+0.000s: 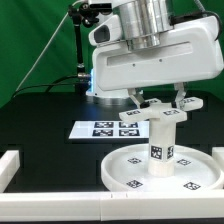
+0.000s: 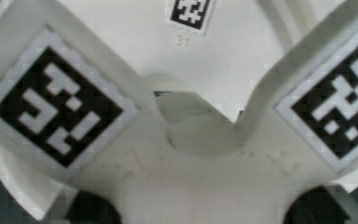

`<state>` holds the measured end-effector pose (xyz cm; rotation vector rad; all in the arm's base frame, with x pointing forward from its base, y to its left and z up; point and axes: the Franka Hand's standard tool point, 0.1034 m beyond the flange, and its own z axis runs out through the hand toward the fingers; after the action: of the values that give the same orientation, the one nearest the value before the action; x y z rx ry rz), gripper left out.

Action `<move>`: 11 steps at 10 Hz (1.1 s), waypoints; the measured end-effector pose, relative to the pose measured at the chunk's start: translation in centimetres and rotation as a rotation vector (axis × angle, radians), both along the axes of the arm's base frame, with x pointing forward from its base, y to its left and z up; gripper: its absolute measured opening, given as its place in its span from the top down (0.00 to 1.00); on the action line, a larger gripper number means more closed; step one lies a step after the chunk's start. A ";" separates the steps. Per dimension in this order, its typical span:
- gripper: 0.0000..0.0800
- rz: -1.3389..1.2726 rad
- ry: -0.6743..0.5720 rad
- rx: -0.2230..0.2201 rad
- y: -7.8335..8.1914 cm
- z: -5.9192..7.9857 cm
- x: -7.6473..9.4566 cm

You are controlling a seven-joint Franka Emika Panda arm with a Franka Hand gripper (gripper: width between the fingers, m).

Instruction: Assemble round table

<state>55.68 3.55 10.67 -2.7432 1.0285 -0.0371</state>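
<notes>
One white arm (image 1: 150,50) is filling the top of your exterior view and hanging over the black table (image 1: 40,110), with a green backdrop (image 1: 30,40) behind it. A white rail (image 1: 10,165) is running along the table's edge at the exterior view's left and along the near side.

You are getting the round disc (image 1: 125,172) lying flat on the table, low in the picture and toward the exterior view's right. Its rim is facing up and tags are showing on its face. The marker board (image 1: 108,128) is lying flat behind the disc, toward the exterior view's left, near it but not touching.

The leg (image 1: 160,150) is standing upright at about the middle of the disc, with one tag facing the camera. The cross piece (image 1: 162,113) is sitting right at the top of the leg, roughly level. You cannot tell whether it is seated on the leg or only touching it.

Your gripper (image 1: 158,102) is pointing straight down over the leg, with one finger standing on each side of the cross piece. In the wrist view the cross piece (image 2: 194,140) is filling the picture, two tagged arms are spreading apart, and the dark fingertips (image 2: 96,208) are showing at the edge. The fingers are pinching the cross piece.
</notes>
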 end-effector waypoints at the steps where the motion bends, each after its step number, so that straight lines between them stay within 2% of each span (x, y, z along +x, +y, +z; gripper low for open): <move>1: 0.44 -0.111 0.020 0.010 0.0 0.0 0.0; 7: 0.44 -0.652 0.111 0.066 -0.1 0.0 0.2; 9: 0.41 -0.758 0.130 0.085 -0.1 0.0 0.2; 10: 0.41 -0.725 0.131 0.083 0.0 0.1 0.2; 11: 0.24 -0.657 0.134 0.079 0.0 0.5 0.1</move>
<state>55.81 3.51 11.16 -2.2427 1.8736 0.0849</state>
